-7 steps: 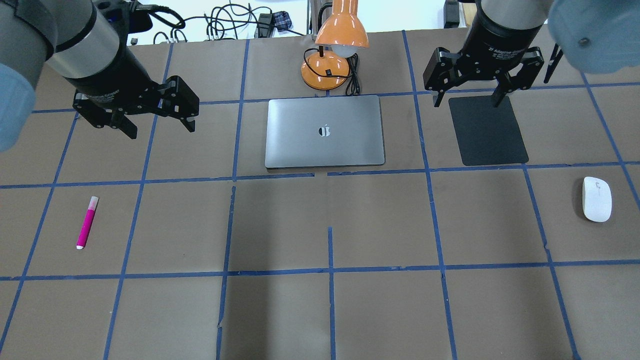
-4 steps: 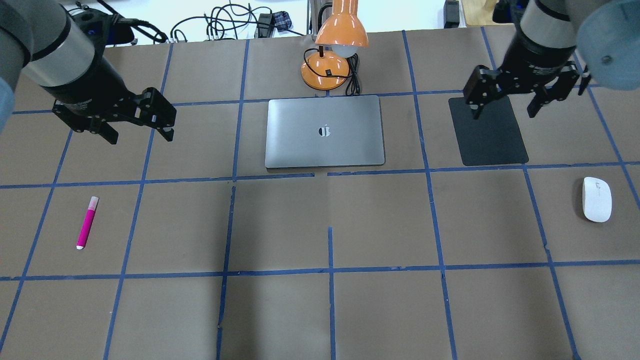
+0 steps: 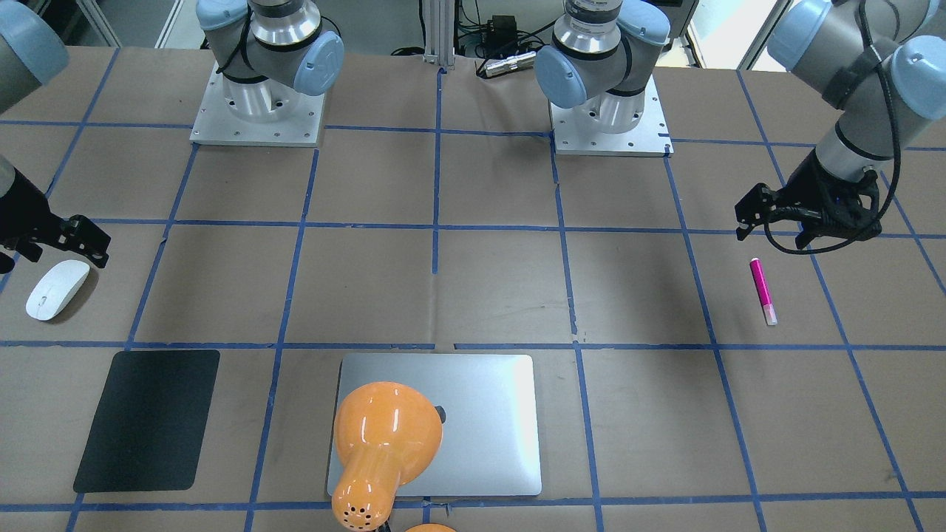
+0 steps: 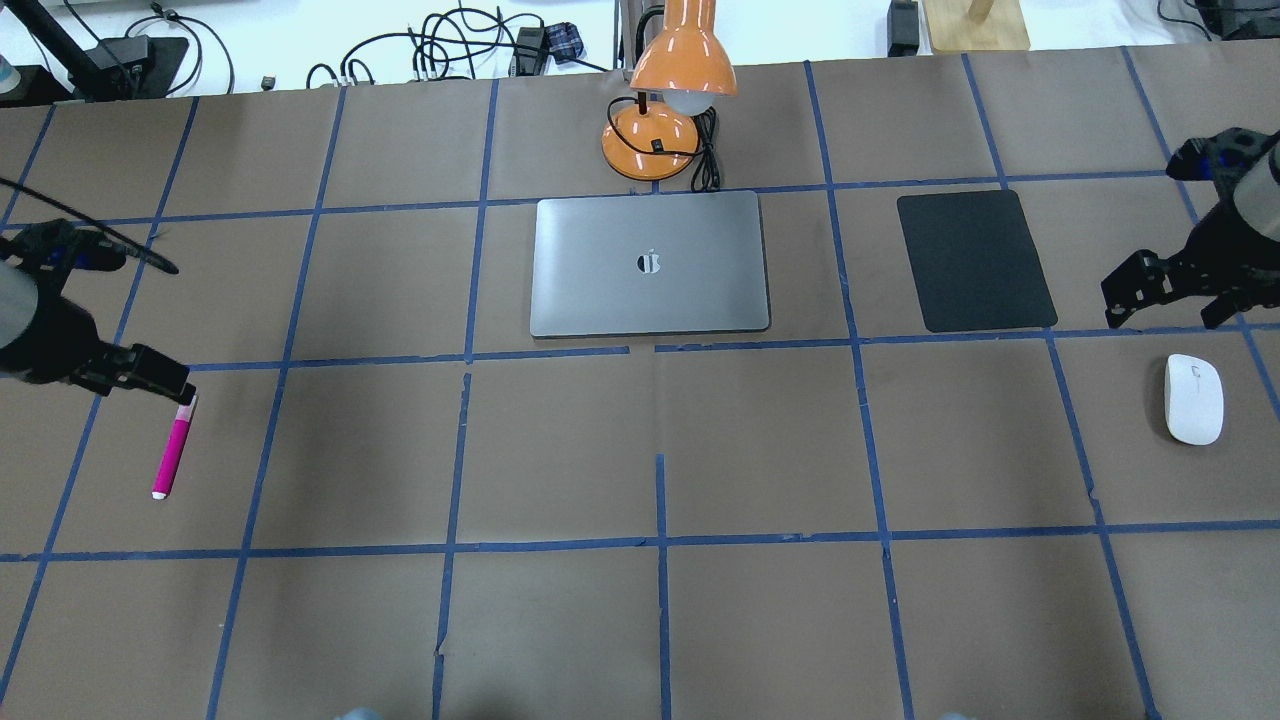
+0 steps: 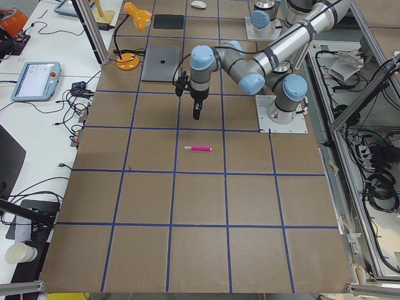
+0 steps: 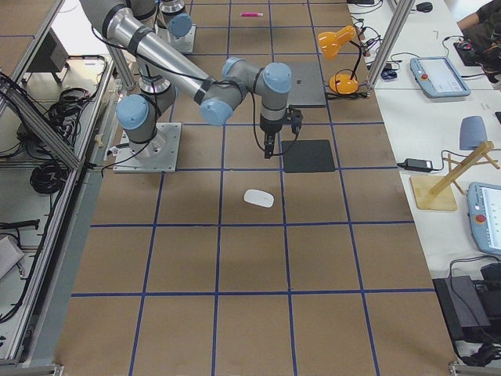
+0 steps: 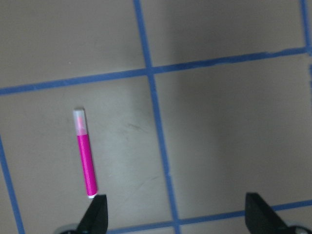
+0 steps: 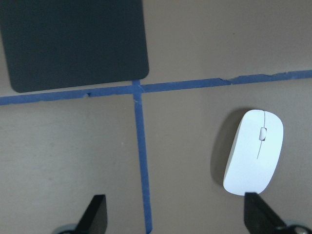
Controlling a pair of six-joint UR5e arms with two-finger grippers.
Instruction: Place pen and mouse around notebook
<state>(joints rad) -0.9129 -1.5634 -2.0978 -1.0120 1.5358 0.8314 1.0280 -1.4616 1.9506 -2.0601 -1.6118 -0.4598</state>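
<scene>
At the table's outer edges, both arms have swung out from the notebook (image 4: 650,262): left gripper (image 3: 774,225), spread wide, now hangs near the pen (image 4: 173,447); right gripper (image 4: 1165,300), likewise spread, near the mouse (image 4: 1194,398). Both items lie ungrasped, well apart from the notebook; pickups judged next

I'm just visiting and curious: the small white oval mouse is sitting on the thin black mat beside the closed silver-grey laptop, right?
Not quite. The small white oval mouse lies on the bare brown table, apart from the thin black mat, as the overhead view shows. The mat does lie beside the closed silver-grey laptop.
</scene>
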